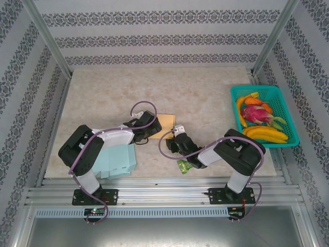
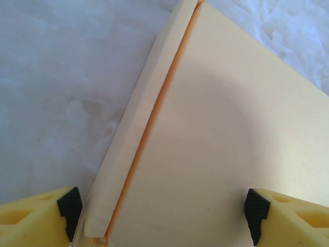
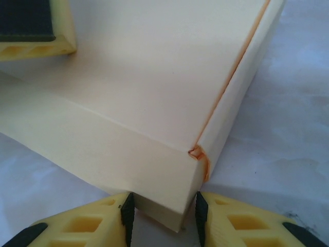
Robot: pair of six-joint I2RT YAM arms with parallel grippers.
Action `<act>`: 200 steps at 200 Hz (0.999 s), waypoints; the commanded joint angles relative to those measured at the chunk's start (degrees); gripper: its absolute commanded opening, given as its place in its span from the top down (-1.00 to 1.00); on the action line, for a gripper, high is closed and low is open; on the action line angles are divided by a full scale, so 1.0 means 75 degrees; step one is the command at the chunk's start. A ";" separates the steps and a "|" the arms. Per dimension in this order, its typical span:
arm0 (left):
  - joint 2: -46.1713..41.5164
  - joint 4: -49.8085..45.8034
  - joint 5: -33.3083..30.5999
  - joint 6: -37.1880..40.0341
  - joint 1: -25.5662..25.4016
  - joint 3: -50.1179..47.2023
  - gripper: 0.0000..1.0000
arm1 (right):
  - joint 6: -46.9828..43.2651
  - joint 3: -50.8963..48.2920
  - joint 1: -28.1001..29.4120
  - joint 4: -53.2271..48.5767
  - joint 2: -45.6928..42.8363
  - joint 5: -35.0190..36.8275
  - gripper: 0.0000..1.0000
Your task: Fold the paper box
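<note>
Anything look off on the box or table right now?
Yes. On the paper box, the corner in the right gripper is puckered: a small orange wrinkle where two walls meet. A small green item also lies loose on the table beside the right arm.

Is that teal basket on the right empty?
No, the basket holds yellow bananas and a pink dragon fruit.
</note>
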 commanded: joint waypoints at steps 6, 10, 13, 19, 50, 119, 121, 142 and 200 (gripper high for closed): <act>0.0525 -0.1364 0.0379 0.0365 -0.0113 -0.0359 -0.68 | -0.0262 0.0245 -0.0123 0.0080 0.0250 0.0284 0.18; 0.0525 -0.1370 0.0380 0.0362 -0.0107 -0.0369 -0.68 | -0.0256 0.0254 -0.0129 0.0088 0.0254 0.0298 0.17; 0.0525 -0.1366 0.0380 0.0366 -0.0107 -0.0368 -0.68 | -0.0258 0.0258 -0.0128 0.0091 0.0245 0.0309 0.17; 0.0525 -0.1344 0.0390 0.0347 -0.0118 -0.0372 -0.68 | -0.0258 0.0269 -0.0127 0.0103 0.0242 0.0310 0.16; 0.0549 -0.1317 0.0409 0.0320 -0.0136 -0.0389 -0.68 | -0.0148 0.0399 -0.0135 0.0006 0.0159 0.0263 0.13; 0.0565 -0.1240 0.0532 0.0308 -0.0282 -0.0362 -0.68 | 0.0387 0.0854 -0.0313 -0.0354 0.0403 0.0809 -0.03; 0.0562 -0.1239 0.0538 0.0308 -0.0288 -0.0366 -0.68 | 0.0389 0.0865 -0.0319 -0.0342 0.0427 0.0819 -0.03; 0.0561 -0.1241 0.0573 0.0305 -0.0347 -0.0315 -0.67 | 0.0396 0.1001 -0.0450 -0.0266 0.0686 0.0746 -0.03; 0.0541 -0.1404 0.0754 0.0365 -0.0529 -0.0009 -0.67 | 0.0687 0.1161 -0.0860 -0.0370 0.0854 -0.0152 -0.03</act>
